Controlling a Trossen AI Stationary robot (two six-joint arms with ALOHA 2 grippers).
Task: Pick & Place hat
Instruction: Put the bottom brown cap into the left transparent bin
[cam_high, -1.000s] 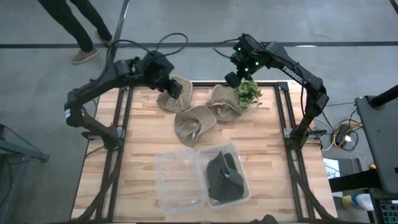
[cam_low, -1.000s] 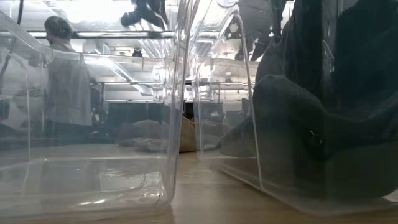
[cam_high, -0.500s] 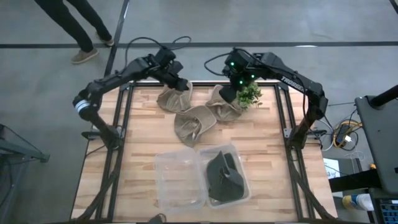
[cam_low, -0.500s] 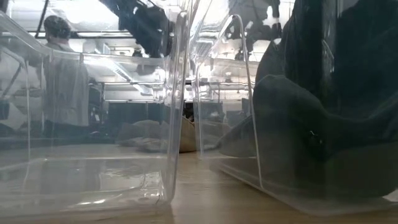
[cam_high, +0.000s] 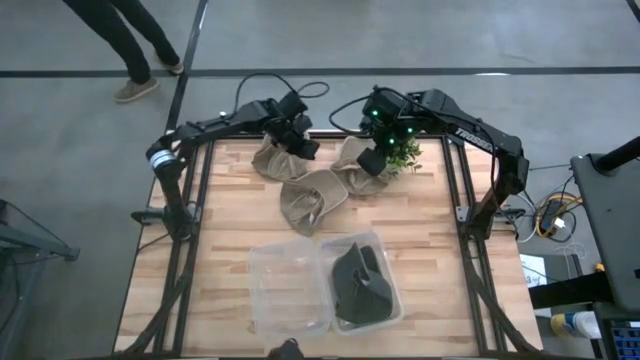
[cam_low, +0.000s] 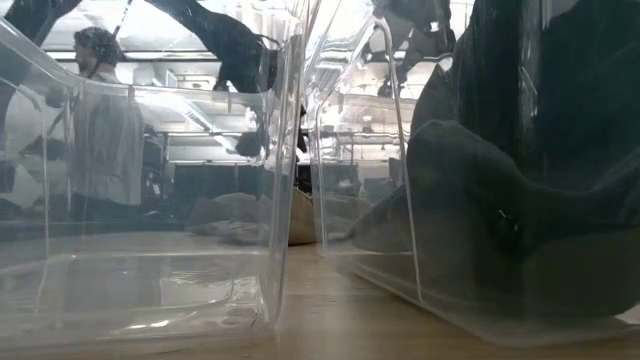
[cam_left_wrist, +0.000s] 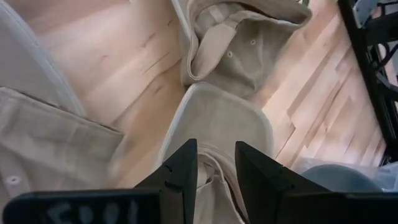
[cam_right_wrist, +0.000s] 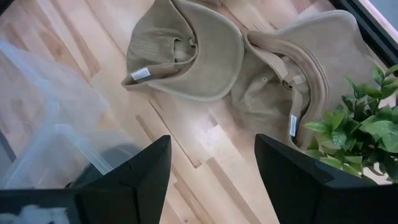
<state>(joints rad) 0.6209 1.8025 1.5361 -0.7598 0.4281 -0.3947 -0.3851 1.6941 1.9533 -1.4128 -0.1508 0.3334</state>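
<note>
Three tan hats lie bunched at the far end of the wooden table (cam_high: 230, 230), and the plant (cam_high: 402, 150) is the handiest marker. From above, one tan hat (cam_high: 358, 168) sits touching the plant, a second (cam_high: 312, 198) lies nearer the bins, and a third (cam_high: 275, 158) lies well apart from the plant, on the left arm's side.

The left gripper (cam_high: 303, 147) hovers over that third hat; its wrist camera shows its fingers (cam_left_wrist: 180, 174) set narrowly apart, with tan cloth beneath them, though I cannot tell whether they touch it.

The right gripper (cam_high: 371, 158) hangs just beside the plant, above the hat there. Its wrist view shows the jaws spread wide and holding nothing, with two hats lying brim to crown below.

The overhead picture shows the two clear bins (cam_high: 290, 290), with a dark hat (cam_high: 362, 285) in the one on the plant's side. The table-level camera adds a person (cam_low: 100, 130) standing beyond the bins.
</note>
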